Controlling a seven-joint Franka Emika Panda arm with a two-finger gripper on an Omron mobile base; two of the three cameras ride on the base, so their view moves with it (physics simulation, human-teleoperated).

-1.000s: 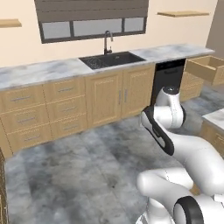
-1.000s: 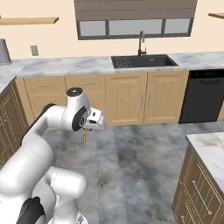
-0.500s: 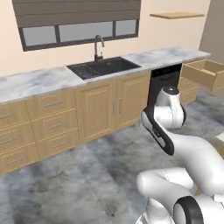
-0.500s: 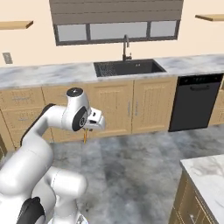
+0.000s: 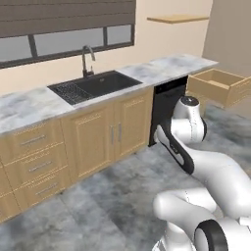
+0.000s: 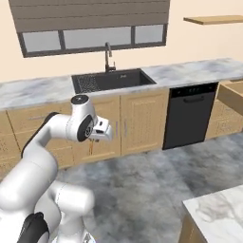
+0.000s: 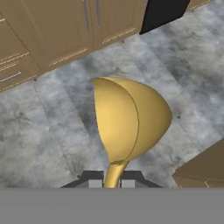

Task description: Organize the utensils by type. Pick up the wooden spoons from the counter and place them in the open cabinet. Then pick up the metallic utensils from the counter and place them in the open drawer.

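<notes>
The claw (image 7: 113, 183) pinches the stem of the gold spoon (image 7: 129, 120), its bowl hanging over the grey floor (image 7: 52, 127). The arm is in front of the cabinets (image 6: 142, 121) under the sink (image 6: 114, 79), and the open drawer (image 5: 218, 86) sticks out past the bench (image 5: 171, 66) end.

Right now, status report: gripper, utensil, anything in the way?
Gripper shut on gold utensil. Carried over the floor. Open drawer ahead, path looks clear.

Surfaces as you see them: stone, wood, smooth gold

You see a smooth, softly glossy gold-yellow utensil (image 7: 131, 118), a polished grey-veined marble counter (image 5: 162, 66), matt light-tan wood on the open drawer (image 5: 218, 86), and a flat black dishwasher front (image 6: 190, 116).
</notes>
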